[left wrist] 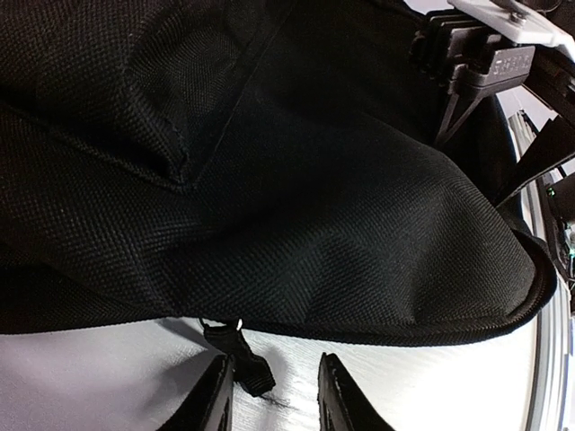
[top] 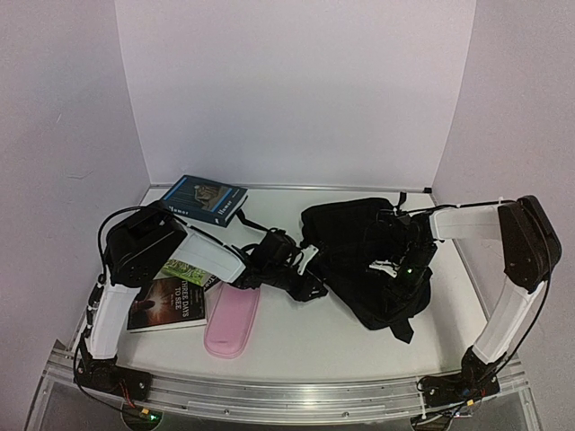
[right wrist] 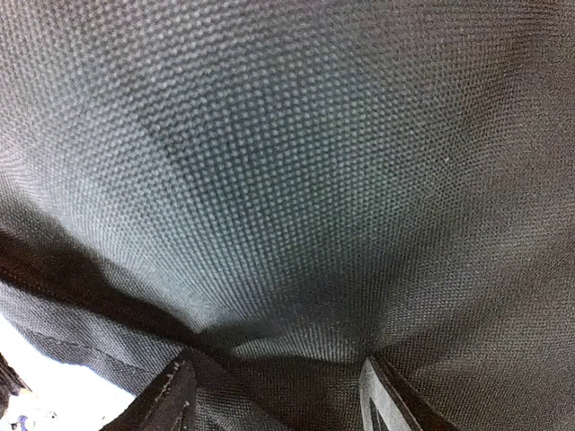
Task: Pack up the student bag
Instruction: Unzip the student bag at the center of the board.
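The student bag (top: 359, 256), a large soft black backpack, lies at the middle right of the table. My left gripper (top: 304, 272) is at its left edge, low over the table. In the left wrist view the bag's fabric (left wrist: 269, 180) fills the upper part. The left gripper (left wrist: 278, 406) is open, and a black zip pull tab (left wrist: 241, 364) hangs from the bag's edge between its fingers. My right gripper (top: 397, 262) rests on top of the bag. In the right wrist view it (right wrist: 283, 400) is open, its jaws pressed into the bag's fabric (right wrist: 287, 180).
A blue book (top: 205, 199) lies at the back left. A dark book (top: 171, 294) lies under the left arm, and a pink pencil case (top: 232, 320) lies beside it near the front. White walls surround the table. The right arm's wrist (left wrist: 494, 49) shows beyond the bag.
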